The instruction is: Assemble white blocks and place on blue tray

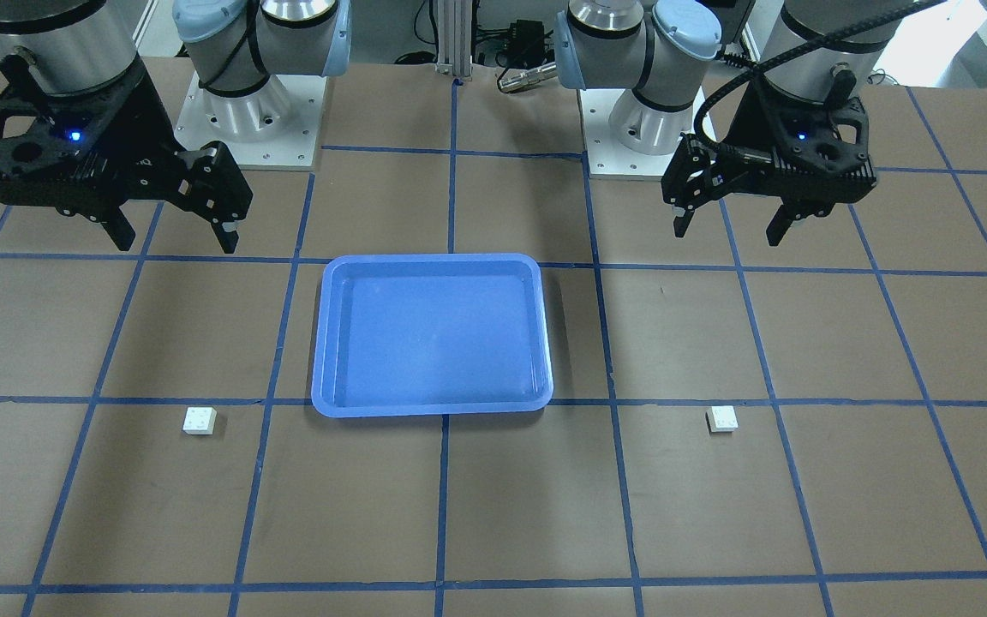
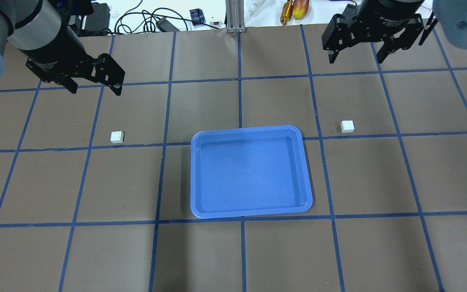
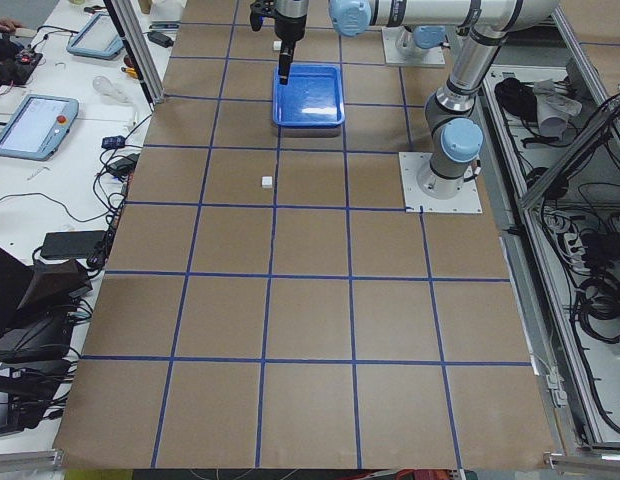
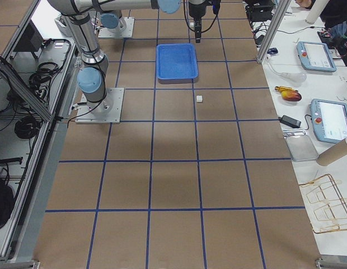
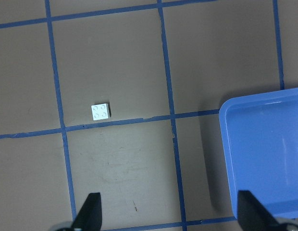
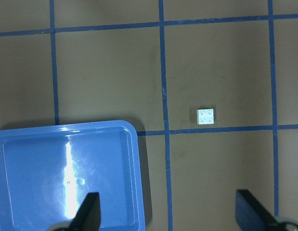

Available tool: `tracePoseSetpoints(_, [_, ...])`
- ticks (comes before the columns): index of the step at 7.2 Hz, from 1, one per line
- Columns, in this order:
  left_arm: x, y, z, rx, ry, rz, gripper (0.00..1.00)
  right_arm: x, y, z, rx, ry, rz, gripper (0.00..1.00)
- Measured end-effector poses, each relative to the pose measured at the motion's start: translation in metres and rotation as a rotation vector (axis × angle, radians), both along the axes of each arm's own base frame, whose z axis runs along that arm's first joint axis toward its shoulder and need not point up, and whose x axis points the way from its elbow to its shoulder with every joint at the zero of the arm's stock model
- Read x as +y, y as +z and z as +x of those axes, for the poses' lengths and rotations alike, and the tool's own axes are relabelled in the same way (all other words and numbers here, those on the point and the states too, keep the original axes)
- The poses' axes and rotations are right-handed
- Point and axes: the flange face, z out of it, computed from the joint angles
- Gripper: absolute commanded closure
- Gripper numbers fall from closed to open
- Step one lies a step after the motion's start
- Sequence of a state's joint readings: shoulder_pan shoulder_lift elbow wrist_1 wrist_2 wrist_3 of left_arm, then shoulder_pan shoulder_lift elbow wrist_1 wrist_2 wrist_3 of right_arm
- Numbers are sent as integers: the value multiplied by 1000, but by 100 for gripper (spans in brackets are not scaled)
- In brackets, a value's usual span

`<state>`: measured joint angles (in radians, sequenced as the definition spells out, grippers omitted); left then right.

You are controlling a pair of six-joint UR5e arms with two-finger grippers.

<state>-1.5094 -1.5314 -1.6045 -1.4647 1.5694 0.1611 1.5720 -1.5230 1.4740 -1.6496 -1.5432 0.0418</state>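
Note:
Two white blocks lie apart on the brown table, one on each side of the blue tray (image 2: 251, 170), which holds nothing. The block on my left (image 2: 117, 137) also shows in the left wrist view (image 5: 101, 111). The block on my right (image 2: 347, 126) also shows in the right wrist view (image 6: 206, 116). My left gripper (image 2: 94, 90) is open and empty, high above the table, behind its block. My right gripper (image 2: 355, 60) is open and empty, also raised, behind its block. In the front view the left gripper (image 1: 726, 236) is on the right and the right gripper (image 1: 177, 245) on the left.
Blue tape lines divide the table into squares. Both arm bases (image 1: 249, 111) (image 1: 643, 120) stand at the robot's edge of the table. Cables and small tools (image 2: 294, 8) lie beyond the far edge. Side benches hold tablets (image 4: 322, 55).

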Motion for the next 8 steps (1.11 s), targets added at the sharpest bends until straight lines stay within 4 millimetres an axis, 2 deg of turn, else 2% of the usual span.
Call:
tracePoseSetpoints(3, [0, 1, 5, -7, 7, 3, 0, 2, 3, 0, 1, -1, -2, 0])
tracePoseSetpoints(4, [-5, -1, 18, -15, 21, 13, 0, 5, 4, 0, 6, -6, 6, 0])
tracePoseSetpoints(5, [-18, -15, 38, -15, 26, 39, 0, 8, 3, -1, 11, -11, 24, 0])
tracePoseSetpoints(6, [-34, -38, 59, -10, 20, 77, 0, 9, 3, -1, 13, -13, 34, 0])
tracePoseSetpoints(8, [-80, -102, 84, -10, -2, 105, 0, 10, 3, -1, 10, -9, 51, 0])
